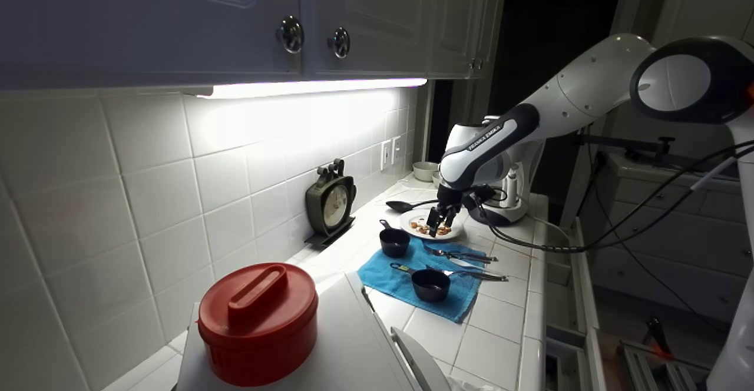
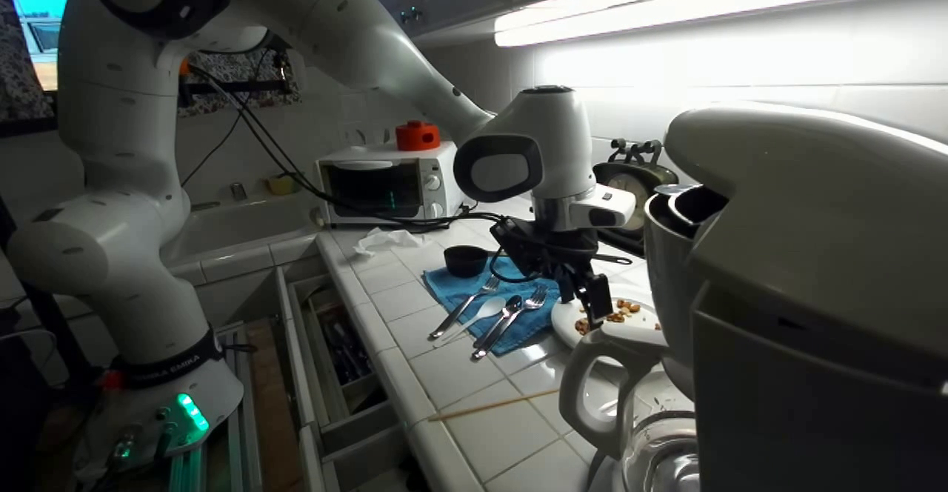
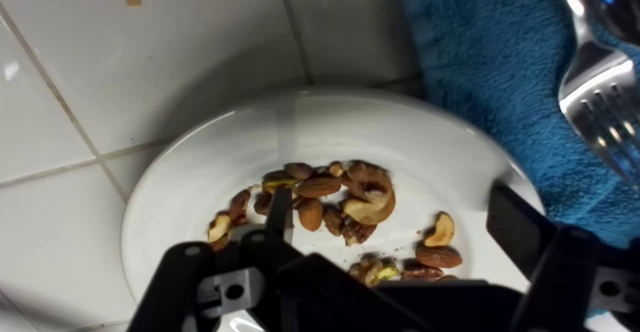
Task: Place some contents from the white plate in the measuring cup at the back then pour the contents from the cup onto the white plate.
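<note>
The white plate [image 1: 406, 221] [image 2: 561, 320] [image 3: 340, 117] lies on the tiled counter in both exterior views. The contents, several mixed nuts [image 3: 318, 187] [image 2: 629, 305] [image 1: 419, 227], lie scattered on it in two loose groups. My gripper [image 1: 440, 227] [image 2: 583, 307] [image 3: 393, 217] is over the plate, pointing down, fingers wide apart and nothing between them. In the wrist view one fingertip overlaps the nuts; whether it touches cannot be told. The measuring cup [image 1: 394, 244] stands upright beside the plate near the wall; in an exterior view my gripper hides its bowl, only its handle [image 2: 613, 259] shows.
A second dark cup [image 1: 431, 286] [image 2: 465, 261] stands on the blue towel [image 1: 377, 273] with forks and spoons. A black ladle [image 1: 400, 206], green scale [image 1: 331, 202] and white coffee maker [image 2: 815, 255] stand close by. A drawer [image 2: 333, 358] is open below the counter edge.
</note>
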`<state>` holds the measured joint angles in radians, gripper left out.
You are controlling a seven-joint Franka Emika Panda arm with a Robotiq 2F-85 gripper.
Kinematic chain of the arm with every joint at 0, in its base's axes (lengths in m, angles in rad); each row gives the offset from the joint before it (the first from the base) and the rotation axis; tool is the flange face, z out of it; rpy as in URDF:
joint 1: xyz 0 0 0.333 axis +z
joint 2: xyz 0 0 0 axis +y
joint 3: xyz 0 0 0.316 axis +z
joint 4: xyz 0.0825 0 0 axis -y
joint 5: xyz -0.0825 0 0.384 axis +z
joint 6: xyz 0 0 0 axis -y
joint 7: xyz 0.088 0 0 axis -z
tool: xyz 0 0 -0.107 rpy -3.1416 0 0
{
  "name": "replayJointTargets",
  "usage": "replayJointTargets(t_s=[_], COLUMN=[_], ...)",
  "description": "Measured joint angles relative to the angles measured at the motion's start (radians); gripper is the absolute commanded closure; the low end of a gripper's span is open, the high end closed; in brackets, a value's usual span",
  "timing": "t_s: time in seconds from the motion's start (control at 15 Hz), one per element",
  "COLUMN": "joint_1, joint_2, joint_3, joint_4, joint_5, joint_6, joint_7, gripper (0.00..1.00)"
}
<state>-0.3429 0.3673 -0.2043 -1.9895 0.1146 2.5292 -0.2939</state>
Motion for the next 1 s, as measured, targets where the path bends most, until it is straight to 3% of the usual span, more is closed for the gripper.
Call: replayJointTargets(t_s=[0.53, 0.6, 0.73, 1.0], joint_1=[-0.011, -0.012, -0.013, -0.013], joint_2=[0.022, 0.025, 0.027, 0.028], joint_3=[0.000, 0.000, 0.000, 0.001], joint_4=[0.000, 0.000, 0.000, 0.000], joint_5=[0.000, 0.001, 0.001, 0.001], joint_6=[0.065, 0.074, 0.088, 0.106], joint_7=[0.070, 0.073, 0.077, 0.079], gripper=[0.00, 0.25, 0.33, 0.63])
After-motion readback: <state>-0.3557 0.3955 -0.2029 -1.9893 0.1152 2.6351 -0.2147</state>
